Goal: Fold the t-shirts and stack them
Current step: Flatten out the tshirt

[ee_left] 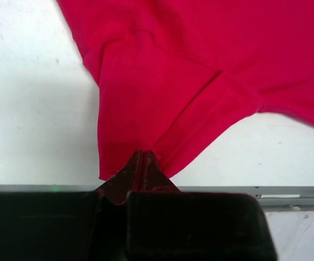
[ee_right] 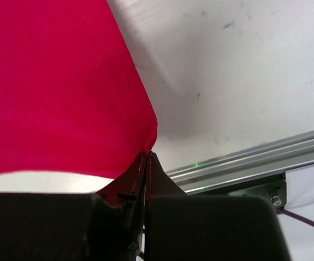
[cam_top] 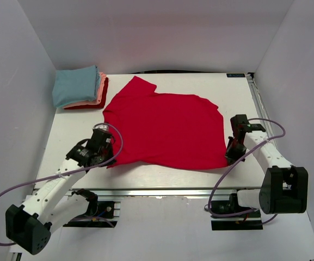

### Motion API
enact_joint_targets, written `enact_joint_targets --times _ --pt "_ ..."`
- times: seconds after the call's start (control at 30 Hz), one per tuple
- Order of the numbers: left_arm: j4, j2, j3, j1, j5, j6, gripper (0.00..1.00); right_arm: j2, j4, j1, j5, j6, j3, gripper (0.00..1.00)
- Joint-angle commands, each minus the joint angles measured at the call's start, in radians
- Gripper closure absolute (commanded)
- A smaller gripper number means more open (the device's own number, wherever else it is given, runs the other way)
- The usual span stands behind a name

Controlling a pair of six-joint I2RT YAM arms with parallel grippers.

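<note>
A bright red t-shirt (cam_top: 165, 130) lies spread across the middle of the white table. My left gripper (cam_top: 109, 157) is shut on its near left corner, where the cloth (ee_left: 162, 87) folds over above the pinched fingertips (ee_left: 143, 155). My right gripper (cam_top: 230, 157) is shut on the near right corner, the hem (ee_right: 64, 92) running out of its closed tips (ee_right: 148, 155). A stack of folded t-shirts (cam_top: 80, 88) sits at the far left corner, light blue on top, salmon-pink and red beneath.
The table's metal front rail (cam_top: 162, 190) runs just on the near side of both grippers and shows in the right wrist view as a rail (ee_right: 244, 163). White walls (cam_top: 15, 98) close in the left, back and right sides. Purple cables (cam_top: 254, 149) loop off both arms.
</note>
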Motion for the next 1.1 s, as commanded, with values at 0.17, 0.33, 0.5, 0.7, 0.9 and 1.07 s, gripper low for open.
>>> enact_joint_targets --times 0.17,0.33,0.5,0.7,0.9,1.07 --pt "0.038 -0.013 -0.050 -0.004 0.039 -0.042 1.00 -0.016 -0.076 0.003 -0.099 0.015 -0.025 1.00" --pt "0.048 0.003 -0.061 -0.004 0.041 -0.039 1.00 -0.011 -0.107 0.011 -0.085 0.040 -0.028 0.87" --pt "0.032 0.032 -0.112 -0.004 -0.017 -0.057 1.00 -0.016 -0.104 0.012 -0.027 0.061 -0.031 0.79" --pt "0.025 0.058 -0.152 -0.003 -0.046 -0.080 0.89 0.050 -0.112 0.011 0.013 0.075 -0.020 0.61" --pt "-0.086 0.021 -0.110 -0.003 -0.096 -0.125 0.53 0.007 -0.096 0.011 0.079 0.075 0.044 0.36" --pt "-0.084 -0.049 -0.054 -0.004 -0.045 -0.157 0.27 -0.008 -0.072 0.011 0.106 0.061 0.162 0.35"
